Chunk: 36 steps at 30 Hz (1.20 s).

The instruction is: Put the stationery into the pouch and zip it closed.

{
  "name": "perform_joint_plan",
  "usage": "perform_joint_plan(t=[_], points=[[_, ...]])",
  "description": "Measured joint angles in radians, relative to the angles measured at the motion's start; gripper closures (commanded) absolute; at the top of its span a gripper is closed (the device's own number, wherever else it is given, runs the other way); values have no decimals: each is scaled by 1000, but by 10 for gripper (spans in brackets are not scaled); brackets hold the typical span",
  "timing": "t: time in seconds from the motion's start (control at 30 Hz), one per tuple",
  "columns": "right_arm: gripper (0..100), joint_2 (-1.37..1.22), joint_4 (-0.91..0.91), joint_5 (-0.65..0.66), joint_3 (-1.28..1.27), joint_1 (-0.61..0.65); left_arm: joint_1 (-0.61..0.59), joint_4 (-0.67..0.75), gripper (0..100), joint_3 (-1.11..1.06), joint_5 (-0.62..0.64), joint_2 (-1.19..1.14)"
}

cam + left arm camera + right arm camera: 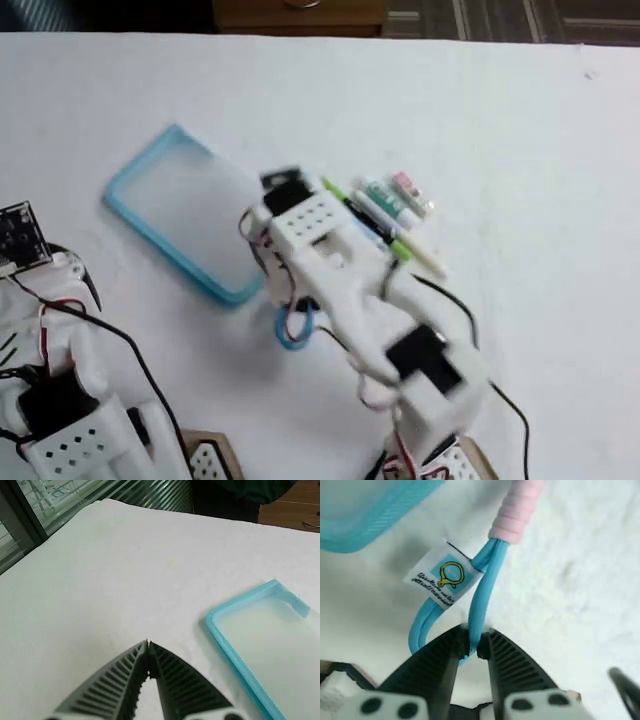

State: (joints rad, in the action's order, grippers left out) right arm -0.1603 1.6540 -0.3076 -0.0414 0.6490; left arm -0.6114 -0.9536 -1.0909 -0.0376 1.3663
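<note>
The pouch point(180, 205) is translucent with a light-blue edge and lies flat on the white table; its edge point(235, 655) and a corner point(370, 510) show from both wrists. A blue cord loop point(477, 590) with a pink sleeve point(517, 510) and a paper label point(445, 575) hangs off it. My right gripper point(472, 642) is shut on that loop. The loop point(293, 328) lies under the right arm point(340, 270), just off the pouch's near corner. Several pens and small items, the stationery point(385, 210), lie right of the pouch. My left gripper point(148, 646) is shut on nothing, left of the pouch.
The left arm point(60, 400) rests at the near left corner with its wires trailing. A wooden cabinet point(300, 15) stands beyond the table's far edge. Wide bare tablecloth point(520, 150) lies to the right and behind the stationery.
</note>
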Motion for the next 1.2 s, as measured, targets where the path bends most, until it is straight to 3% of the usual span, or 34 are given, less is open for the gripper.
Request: perform_joint_plan(t=[0.2, 0.37, 0.6, 0.9, 1.03, 1.2], points=[[982, 370, -15, 130, 0, 3, 0, 0, 970, 0, 6, 0], [982, 666, -66, 331, 0, 2, 0, 0, 970, 0, 28, 0], [982, 996, -264, 545, 0, -84, 0, -2, 970, 18, 28, 0], [982, 1074, -428, 773, 0, -235, 0, -72, 969, 149, 34, 0], [982, 1074, -542, 872, 0, -275, 0, -112, 966, 218, 100, 0], [982, 1073, -730, 904, 0, -285, 0, -203, 966, 364, 193, -14]])
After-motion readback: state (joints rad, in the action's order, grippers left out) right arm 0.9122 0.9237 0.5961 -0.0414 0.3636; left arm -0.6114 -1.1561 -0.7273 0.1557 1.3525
